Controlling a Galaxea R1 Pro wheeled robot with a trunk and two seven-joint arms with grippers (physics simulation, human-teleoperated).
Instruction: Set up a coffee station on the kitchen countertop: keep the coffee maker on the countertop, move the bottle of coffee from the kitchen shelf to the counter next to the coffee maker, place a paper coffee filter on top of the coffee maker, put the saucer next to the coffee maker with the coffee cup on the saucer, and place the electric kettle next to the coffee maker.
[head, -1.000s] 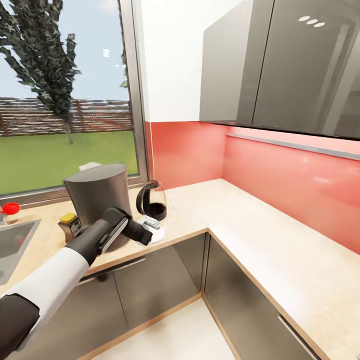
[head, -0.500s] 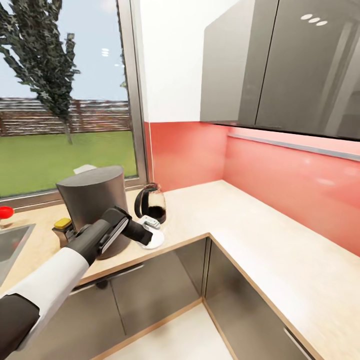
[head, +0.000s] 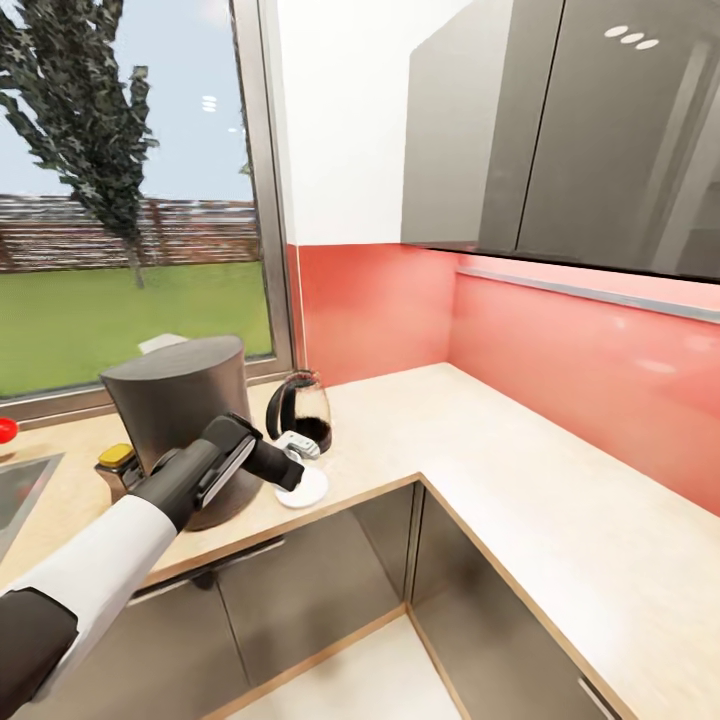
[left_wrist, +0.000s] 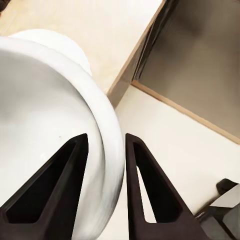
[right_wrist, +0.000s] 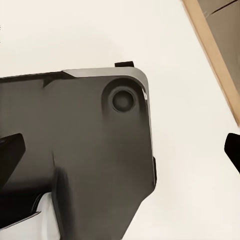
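Beside the coffee maker (head: 180, 420), the counter (head: 400, 420) had stayed put as the left pincer (left_wrist: 105, 145) kept pinching the saucer (left_wrist: 55, 130).

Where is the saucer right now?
The saucer is in the left gripper, its rim clamped between the fingers. In the head view it sits at the countertop's front edge, just in front of the electric kettle and right of the coffee maker.

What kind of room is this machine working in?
A home kitchen, by the look of it: an L-shaped countertop under grey wall cabinets, a coffee maker by the window, and a sink corner.
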